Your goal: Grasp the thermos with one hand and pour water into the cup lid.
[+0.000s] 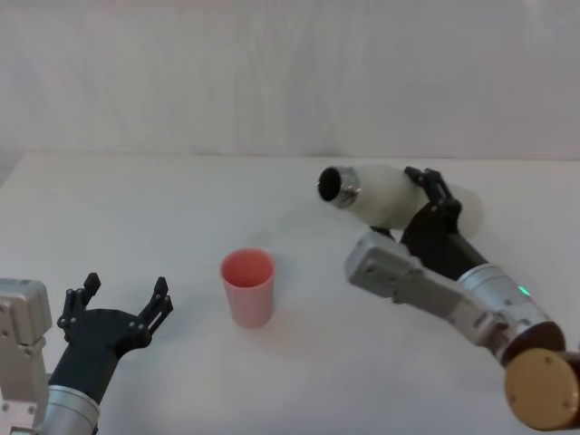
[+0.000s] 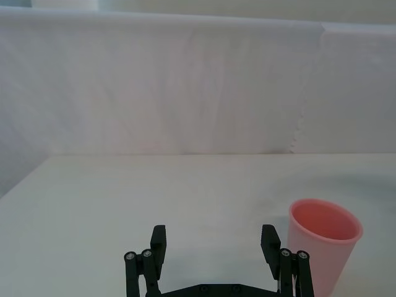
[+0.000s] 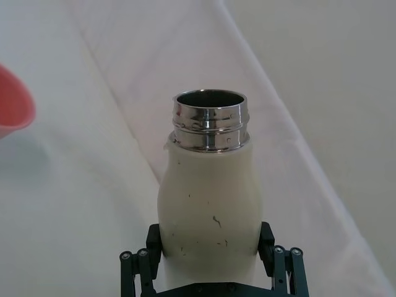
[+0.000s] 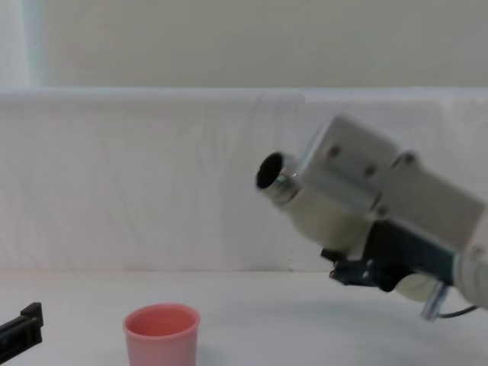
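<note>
Right gripper point(image 1: 426, 195) is clamped around the thermos point(image 1: 385, 195), one finger on each side of its body, holding it off the table point(image 1: 136, 208). The thermos is tipped close to horizontal, steel neck point(image 1: 340, 187) pointing toward the robot's left and open mouth facing the cup side. In the chest view the thermos point(image 4: 320, 217) hangs well above the tabletop, mouth higher than the cup point(image 4: 162, 334) and off to its right, not over it. In the right wrist view both fingers point(image 3: 151, 238) press on the thermos point(image 3: 210, 216) low on the body; the neck is uncapped, and the cup rim point(image 3: 13, 102) shows at the frame edge. Can't tell if any water is coming out.

The cup point(image 1: 247, 286) stands upright on the table, near centre, between the two arms, apart from both.

Left gripper point(image 1: 118, 313) sits low over the table on the robot's left, fingers spread wide, holding nothing. In the left wrist view its fingers point(image 2: 158, 242) are apart, and the cup point(image 2: 323, 244) stands just beside one of them, not touching.
</note>
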Action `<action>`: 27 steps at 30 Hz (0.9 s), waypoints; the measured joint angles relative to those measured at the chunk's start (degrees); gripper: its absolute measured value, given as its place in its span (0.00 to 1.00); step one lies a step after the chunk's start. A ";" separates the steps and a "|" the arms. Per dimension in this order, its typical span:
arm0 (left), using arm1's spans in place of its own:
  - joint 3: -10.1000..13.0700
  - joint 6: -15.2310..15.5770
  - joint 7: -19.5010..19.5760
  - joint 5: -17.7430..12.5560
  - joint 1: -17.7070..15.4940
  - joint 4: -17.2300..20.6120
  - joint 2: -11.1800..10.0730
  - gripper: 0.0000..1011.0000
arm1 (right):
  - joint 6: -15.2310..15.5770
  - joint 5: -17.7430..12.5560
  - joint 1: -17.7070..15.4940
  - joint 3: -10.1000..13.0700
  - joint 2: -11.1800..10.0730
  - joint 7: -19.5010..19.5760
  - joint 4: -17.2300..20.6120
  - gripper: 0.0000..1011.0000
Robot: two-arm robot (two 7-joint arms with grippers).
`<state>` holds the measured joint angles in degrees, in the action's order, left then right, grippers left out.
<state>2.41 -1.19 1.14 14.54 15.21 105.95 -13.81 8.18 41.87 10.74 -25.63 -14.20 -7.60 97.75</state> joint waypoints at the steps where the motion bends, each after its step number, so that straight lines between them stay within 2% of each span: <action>1: 0.00 0.00 0.00 0.00 0.00 0.00 0.00 0.99 | -0.11 -0.62 -0.32 0.46 -0.03 -0.11 0.35 0.94; 8: 0.00 0.00 0.00 0.00 0.00 0.00 0.00 0.99 | -0.77 -8.96 -2.90 4.90 0.50 -2.96 3.45 0.94; 11: 0.00 0.00 0.00 0.00 0.00 0.00 0.00 0.99 | -0.54 -15.09 -3.80 7.35 1.42 -5.56 4.45 0.94; 14: 0.00 0.00 0.00 0.00 0.00 0.00 0.00 0.99 | 0.10 -18.81 -4.12 8.66 2.02 -7.31 4.94 0.94; 20: 0.00 0.00 0.00 0.00 0.00 0.00 0.00 0.99 | 3.04 -28.74 -4.25 11.43 3.54 -11.77 5.45 0.94; 21: 0.00 0.00 0.00 0.00 0.00 0.00 0.00 0.99 | 3.04 -28.74 -4.25 11.43 3.54 -11.77 5.45 0.94; 26: 0.00 0.00 0.00 0.00 0.00 0.00 0.00 0.99 | 6.47 -36.11 -3.58 13.22 4.90 -15.14 4.76 0.94; 27: 0.00 0.00 0.00 0.00 0.00 0.00 0.00 0.99 | 6.47 -36.11 -3.58 13.22 4.90 -15.14 4.76 0.94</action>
<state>2.42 -1.19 1.14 14.54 15.21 105.95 -13.81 14.65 5.75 7.15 -12.41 -9.31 -22.73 102.51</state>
